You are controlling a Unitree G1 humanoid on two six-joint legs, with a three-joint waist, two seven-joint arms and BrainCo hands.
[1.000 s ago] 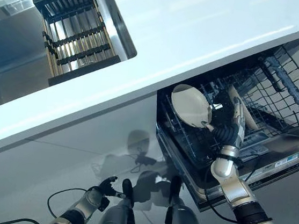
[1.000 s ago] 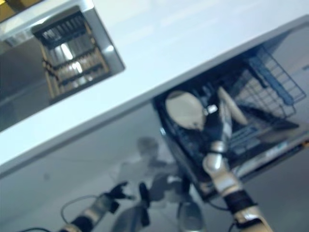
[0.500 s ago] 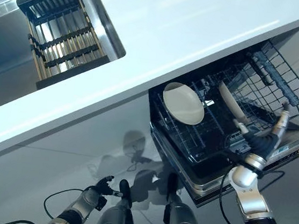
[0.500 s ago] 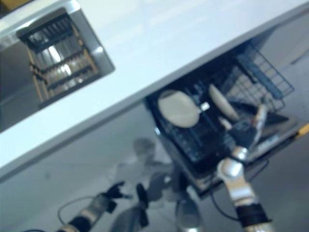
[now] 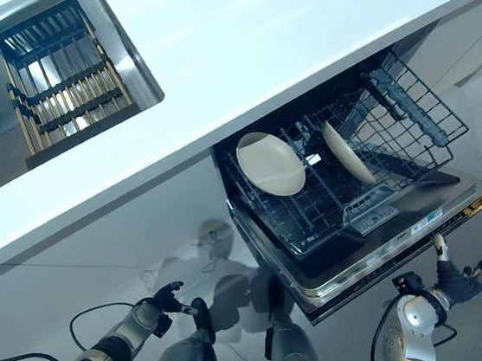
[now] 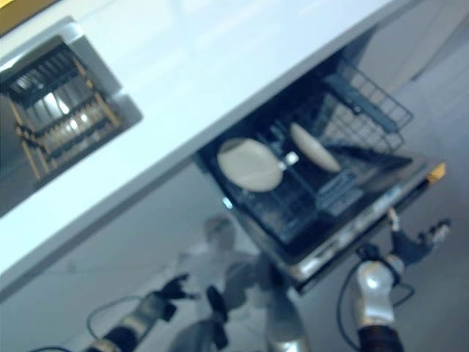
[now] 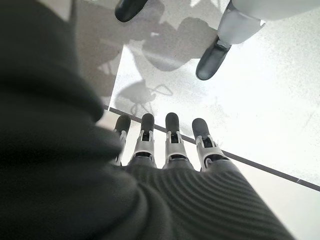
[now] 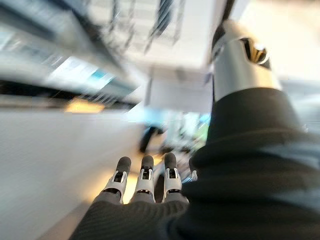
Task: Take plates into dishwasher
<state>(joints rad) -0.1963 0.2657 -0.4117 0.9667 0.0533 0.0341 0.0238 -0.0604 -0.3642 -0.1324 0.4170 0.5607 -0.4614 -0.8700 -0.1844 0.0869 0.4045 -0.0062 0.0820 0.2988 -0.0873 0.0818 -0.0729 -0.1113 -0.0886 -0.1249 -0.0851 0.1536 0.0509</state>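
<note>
**Two plates racked, both hands empty**

The dishwasher [image 5: 411, 219] stands open under the white counter [image 5: 238, 49], its wire rack [image 5: 404, 121] pulled out over the lowered door. Two pale plates sit in the rack: the round plate [image 5: 270, 163] leans at about 9 o'clock of the rack's middle, showing its full face, and the second plate [image 5: 348, 153] stands on edge just beside it at about 2 o'clock from the first, apart from it, seen nearly side-on.

The right hand [image 5: 465, 280] hangs clear of the dishwasher, off the door's front corner at about 5 o'clock from the rack, with fingers spread straight and nothing in them; its own wrist view shows the same straight fingers [image 8: 144, 177]. The left hand [image 5: 162, 300] hangs low over the floor [image 7: 260, 100] at about 7 o'clock from the rack, well apart from it, fingers relaxed and empty.

A sink [image 5: 109, 35] with a slatted drying rack [image 5: 57, 72] is set in the counter at about 10 o'clock.
</note>
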